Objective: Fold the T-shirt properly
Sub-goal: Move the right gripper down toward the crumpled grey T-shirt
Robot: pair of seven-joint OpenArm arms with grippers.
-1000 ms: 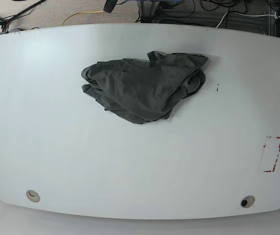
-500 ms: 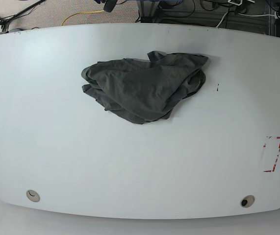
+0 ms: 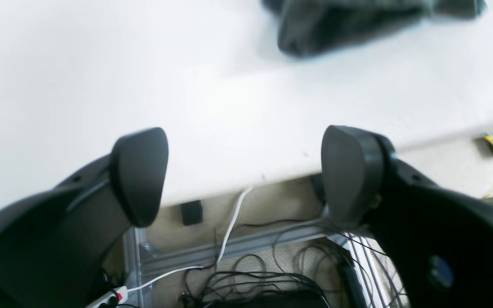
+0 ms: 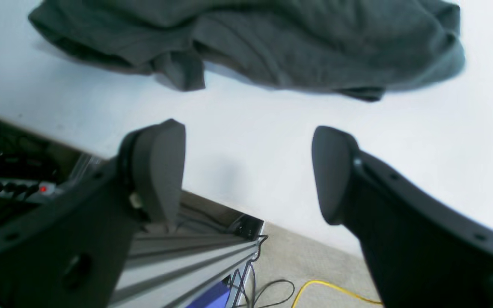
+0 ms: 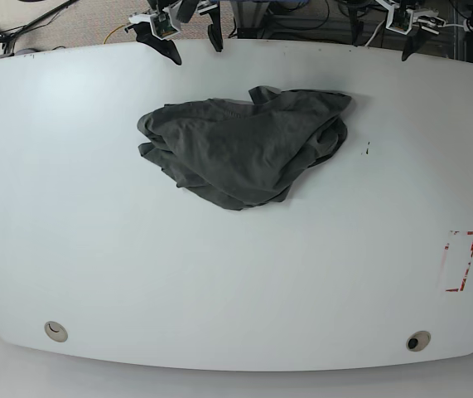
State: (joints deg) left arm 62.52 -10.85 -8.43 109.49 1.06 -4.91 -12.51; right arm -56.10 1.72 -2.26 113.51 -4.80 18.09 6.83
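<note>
The T-shirt [image 5: 244,149] is a dark charcoal-grey cloth lying crumpled in a heap on the far middle of the white table [image 5: 219,274]. My right gripper [image 5: 196,48] is open and empty above the table's far edge, behind the heap's left part. In the right wrist view the shirt [image 4: 246,38] lies just beyond the open gripper [image 4: 246,171]. My left gripper [image 5: 383,40] is open and empty at the far edge to the right. In the left wrist view the shirt [image 3: 357,21] shows blurred, well beyond the gripper [image 3: 246,171].
A red rectangular marking [image 5: 460,261] is on the table at the right. Two round grommets [image 5: 55,332] [image 5: 418,341] sit near the front edge. Cables and a yellow cord [image 5: 137,25] lie on the floor behind the table.
Both grippers have come into the base view at the table's far edge. The T-shirt has not moved.
</note>
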